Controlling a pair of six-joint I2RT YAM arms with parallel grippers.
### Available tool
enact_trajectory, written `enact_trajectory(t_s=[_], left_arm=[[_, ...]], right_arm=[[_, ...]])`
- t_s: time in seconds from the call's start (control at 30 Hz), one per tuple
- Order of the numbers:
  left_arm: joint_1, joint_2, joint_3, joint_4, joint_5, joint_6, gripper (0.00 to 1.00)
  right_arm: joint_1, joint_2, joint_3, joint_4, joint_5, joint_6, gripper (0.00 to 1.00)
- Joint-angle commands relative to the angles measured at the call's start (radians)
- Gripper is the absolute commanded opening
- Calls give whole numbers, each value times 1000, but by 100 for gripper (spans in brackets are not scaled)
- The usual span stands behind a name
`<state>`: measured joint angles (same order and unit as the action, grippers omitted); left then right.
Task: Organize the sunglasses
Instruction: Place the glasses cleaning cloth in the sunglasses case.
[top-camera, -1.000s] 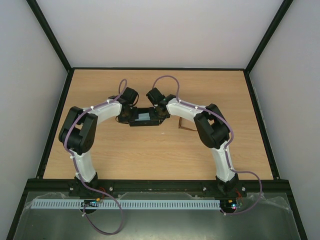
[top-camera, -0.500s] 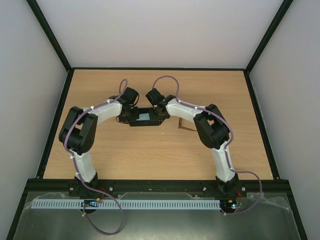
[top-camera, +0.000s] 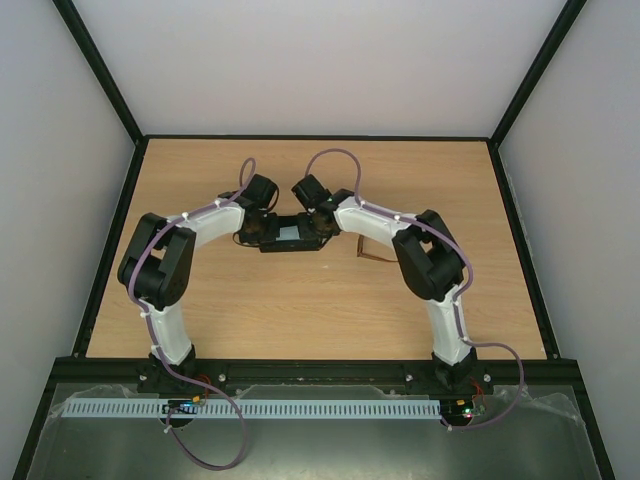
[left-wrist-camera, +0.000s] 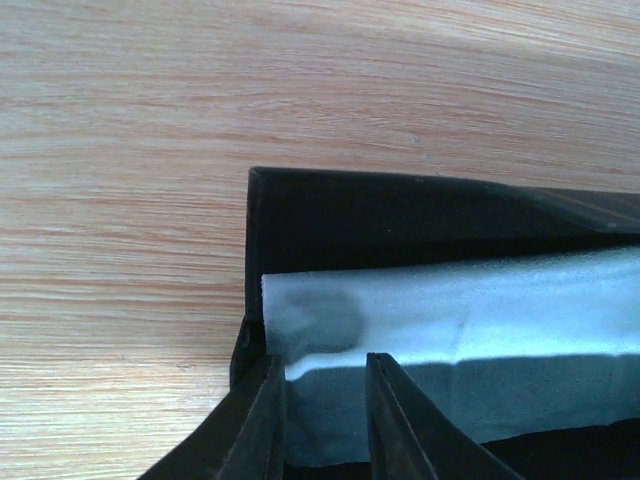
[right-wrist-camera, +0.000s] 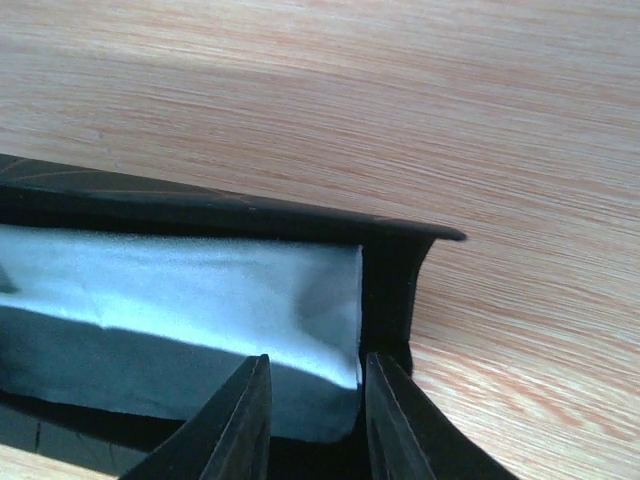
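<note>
Seemingly bracing the black oblong case (left-wrist-camera: 400, 215), left gripper (left-wrist-camera: 322, 420) and right gripper (right-wrist-camera: 315, 420) show narrow finger gaps, pinch unclear; thin brown sunglasses (top-camera: 372, 256) need fetching.

One black case (top-camera: 290, 247), one pale blue cloth (top-camera: 291, 231), one pair of sunglasses (top-camera: 372, 257), one wooden table (top-camera: 300, 320), and two robot arms: a left arm (top-camera: 195, 232) and a right arm (top-camera: 375, 224).
</note>
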<state>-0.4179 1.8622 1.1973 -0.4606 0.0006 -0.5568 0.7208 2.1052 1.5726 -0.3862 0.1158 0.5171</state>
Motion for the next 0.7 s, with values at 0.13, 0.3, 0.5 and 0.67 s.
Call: enact_trajectory(t_s=[0.13, 0.3, 0.5, 0.67], left_arm=[[8, -60, -2, -19, -23, -1, 37], [8, -94, 4, -15, -5, -3, 50], [8, -132, 13, -6, 27, -5, 60], [10, -266, 15, -24, 22, -27, 99]], right_arm=[[-8, -114, -38, -19, 16, 11, 34], [-8, -159, -27, -27, 15, 13, 36], [-9, -214, -23, -49, 11, 19, 39], [-9, -311, -47, -93, 8, 29, 40]])
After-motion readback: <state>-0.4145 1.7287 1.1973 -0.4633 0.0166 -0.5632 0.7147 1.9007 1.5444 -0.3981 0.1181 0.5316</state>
